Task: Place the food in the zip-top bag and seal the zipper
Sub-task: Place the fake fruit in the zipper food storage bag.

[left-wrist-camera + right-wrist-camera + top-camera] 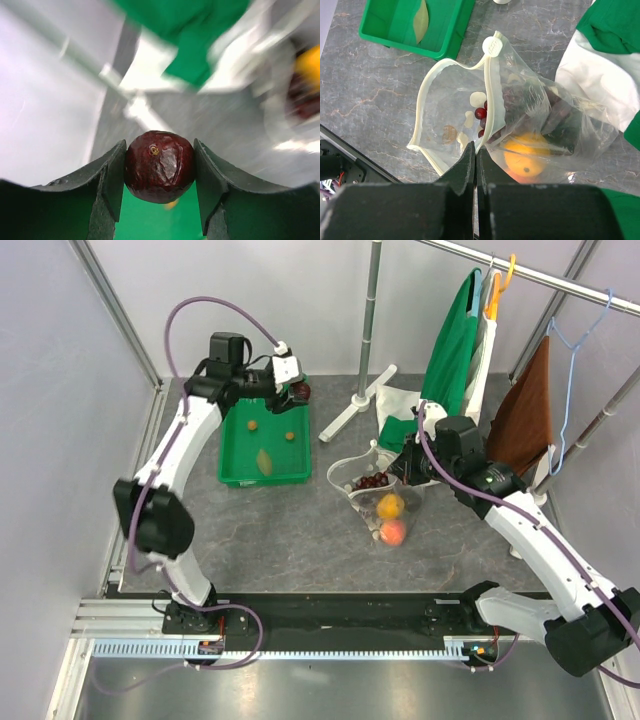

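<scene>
**Plum gripped, bag mouth held open**

Our left gripper (160, 150) is closed on the plum (159, 175), one finger on each side, above the green tray (240, 455) near the counter's far-left corner. The plum looks small, light and wrinkly-skinned. We judge it could squirt free, so a hold across its widest part suits it. Our right gripper (476, 157) is pinched shut on the zipper (490, 95) of the zip-top bag (570, 130), which lies mid-counter with its mouth gaping. The film is floppy and slick, so the stiffer strip is where to hold it. The orange (525, 160), peach (394, 532) and grape bunch (372, 481) lie inside.
</scene>
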